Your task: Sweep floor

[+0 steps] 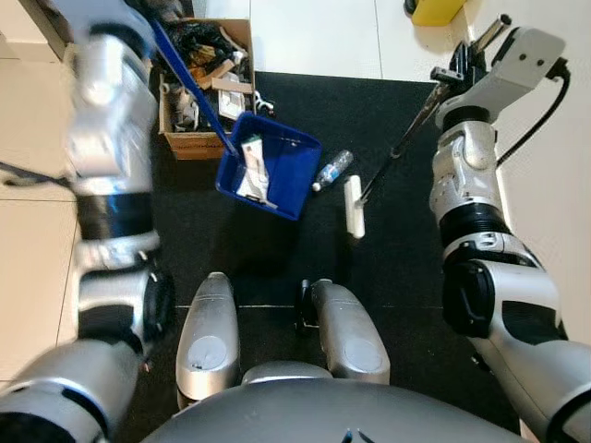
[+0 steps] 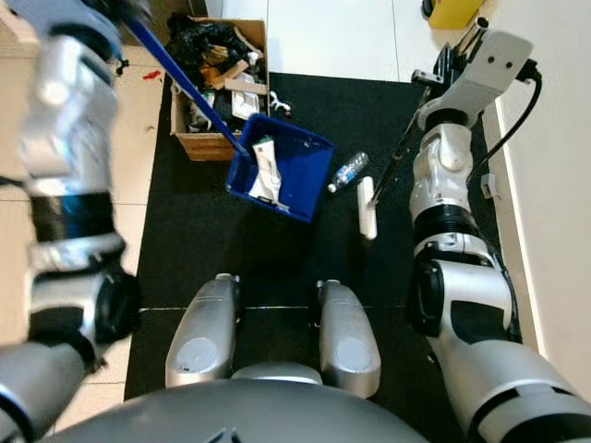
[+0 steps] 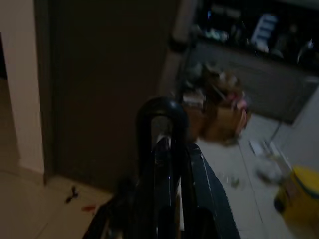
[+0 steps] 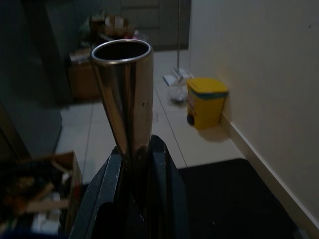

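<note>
The blue dustpan (image 1: 273, 173) is held above the black mat (image 1: 388, 129), near its far-left corner, and already holds a white tube or wrapper (image 1: 251, 170). Its long blue handle (image 1: 189, 83) runs up to the left gripper (image 3: 167, 149), whose fingers are closed around it. A plastic bottle (image 1: 331, 169) lies on the mat just beside the pan's right edge. The white broom head (image 1: 354, 207) sits on the mat close to the bottle; its metal pole (image 4: 127, 109) is clamped by the right gripper (image 4: 137, 164).

The step in hand appears to be collecting debris. The next move calls for drawing the broom head behind the bottle and pushing it toward the pan mouth.

A cardboard box (image 1: 199, 143) of clutter touches the mat's far-left edge, limiting pan travel. A yellow bin (image 4: 207, 102) stands well apart on the tiles.
</note>
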Tool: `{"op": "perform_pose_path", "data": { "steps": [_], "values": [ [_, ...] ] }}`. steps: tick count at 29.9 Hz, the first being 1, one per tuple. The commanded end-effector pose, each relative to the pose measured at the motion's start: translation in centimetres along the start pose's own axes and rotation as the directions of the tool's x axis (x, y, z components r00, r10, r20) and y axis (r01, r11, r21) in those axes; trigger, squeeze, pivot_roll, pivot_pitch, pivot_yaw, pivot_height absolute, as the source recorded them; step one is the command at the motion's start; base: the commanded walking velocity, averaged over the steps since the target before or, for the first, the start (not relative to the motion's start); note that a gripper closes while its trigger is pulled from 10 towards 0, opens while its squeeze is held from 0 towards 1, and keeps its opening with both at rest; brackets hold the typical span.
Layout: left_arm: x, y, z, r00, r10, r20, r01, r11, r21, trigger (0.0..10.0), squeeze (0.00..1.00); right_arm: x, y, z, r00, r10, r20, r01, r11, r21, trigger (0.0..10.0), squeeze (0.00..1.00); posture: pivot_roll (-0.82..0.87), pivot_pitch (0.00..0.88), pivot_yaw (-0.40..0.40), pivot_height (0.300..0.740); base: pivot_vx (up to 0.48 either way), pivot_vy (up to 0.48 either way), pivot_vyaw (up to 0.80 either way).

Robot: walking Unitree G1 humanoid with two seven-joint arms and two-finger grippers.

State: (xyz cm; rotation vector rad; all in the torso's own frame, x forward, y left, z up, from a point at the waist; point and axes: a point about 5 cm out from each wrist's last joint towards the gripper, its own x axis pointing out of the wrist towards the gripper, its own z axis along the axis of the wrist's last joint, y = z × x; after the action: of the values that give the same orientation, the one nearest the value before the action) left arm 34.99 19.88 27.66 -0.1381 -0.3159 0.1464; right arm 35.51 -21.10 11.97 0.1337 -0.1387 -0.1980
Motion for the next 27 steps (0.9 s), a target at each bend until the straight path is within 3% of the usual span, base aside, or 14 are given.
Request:
{"op": "perform_pose_path", "data": {
  "steps": [1,9,13,22,27],
  "values": [
    [0.4,0.0,1.2,0.999,-0.003,0.033,0.005,0.999,-0.042,10.0,0.00,-0.5,-0.6,-0.8,0.999,-0.009,-0.034,0.007,0.999,-0.040,10.0,0.00,0.18,0.009,-0.073,0.740,0.000,0.000,0.00],
    [0.9,0.3,2.5,0.998,0.003,0.068,0.000,0.999,-0.052,10.0,0.00,-1.7,-1.1,-3.1,0.989,-0.035,-0.141,0.036,0.999,0.001,10.0,0.00,0.17,0.009,-0.069,0.740,0.000,0.000,0.00],
    [1.0,0.4,4.0,0.993,0.005,0.118,-0.003,1.000,-0.013,10.0,0.00,-3.0,-1.5,-5.4,0.962,-0.053,-0.269,0.077,0.994,0.076,10.0,0.00,0.17,0.010,-0.069,0.740,0.000,0.000,0.00],
    [1.2,0.5,4.7,0.986,-0.003,0.165,-0.003,0.999,0.033,10.0,0.00,-3.0,-1.4,-5.4,0.960,-0.049,-0.274,0.072,0.995,0.074,10.0,0.00,0.17,0.013,-0.070,0.740,0.000,0.000,0.00],
    [1.2,0.5,5.2,0.978,-0.011,0.206,-0.009,0.996,0.093,10.0,0.00,-2.6,-1.6,-5.0,0.965,-0.049,-0.257,0.070,0.995,0.074,10.0,0.00,0.18,0.013,-0.072,0.740,0.358,0.000,0.00]
  ]
}}
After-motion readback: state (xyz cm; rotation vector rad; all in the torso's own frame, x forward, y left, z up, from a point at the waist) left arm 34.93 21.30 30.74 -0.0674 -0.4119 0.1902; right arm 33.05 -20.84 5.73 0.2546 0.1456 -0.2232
